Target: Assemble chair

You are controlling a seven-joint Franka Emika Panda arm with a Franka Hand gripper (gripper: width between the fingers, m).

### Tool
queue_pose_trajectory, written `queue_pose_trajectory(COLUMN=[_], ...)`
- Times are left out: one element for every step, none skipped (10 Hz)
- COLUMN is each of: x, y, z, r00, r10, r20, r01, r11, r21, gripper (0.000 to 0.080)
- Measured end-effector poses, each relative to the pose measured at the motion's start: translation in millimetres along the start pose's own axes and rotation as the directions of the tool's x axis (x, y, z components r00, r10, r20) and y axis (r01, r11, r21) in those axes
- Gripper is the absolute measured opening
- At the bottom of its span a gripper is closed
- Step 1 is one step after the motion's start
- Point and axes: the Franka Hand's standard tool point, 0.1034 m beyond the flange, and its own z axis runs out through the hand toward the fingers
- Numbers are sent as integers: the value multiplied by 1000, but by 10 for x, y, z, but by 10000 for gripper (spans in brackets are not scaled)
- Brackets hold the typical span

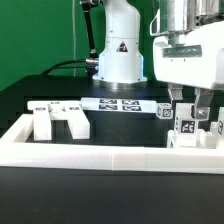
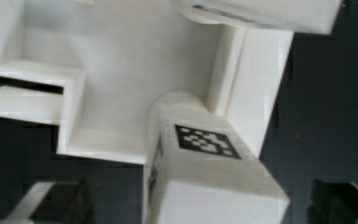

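The chair parts are blocky white plastic with black-and-white tags. One group (image 1: pixel 195 128) stands at the exterior view's right, inside the border rail. My gripper (image 1: pixel 189 112) hangs right over it, fingers (image 1: pixel 177 104) down on either side of a tagged upright piece (image 1: pixel 187 126). In the wrist view that tagged block (image 2: pixel 201 150) runs between my dark fingers (image 2: pixel 55 203), joined to a bigger white slab (image 2: pixel 131 80). The jaws stand apart on both sides of the block, with dark gaps. Another chair part (image 1: pixel 58 120) lies at the exterior view's left.
The marker board (image 1: pixel 120 105) lies in the middle in front of the robot base (image 1: pixel 120 55). A long white border rail (image 1: pixel 110 152) runs along the front and up the left side. Black cables trail at the back left.
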Motion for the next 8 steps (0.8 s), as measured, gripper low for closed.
queue_pose_trajectory(x=[-8,-8,-7,-14,-7,3,20,43], y=[-2,-1,-3,-4,-3,0,6,17], z=[1,1,0,1,1,0,3,9], r00=[993,960,937,902,864,822,766,699], r10=[-120,-279,-349,-432,-503,-570,-643,-715], r20=[0,0,-1,0,-1,-1,0,0], r01=[120,279,349,432,503,570,643,715], r11=[993,960,937,902,864,822,766,699], r21=[0,-1,-1,-1,-1,-1,-2,-3], gripper=[640,647,647,647,649,649,649,649])
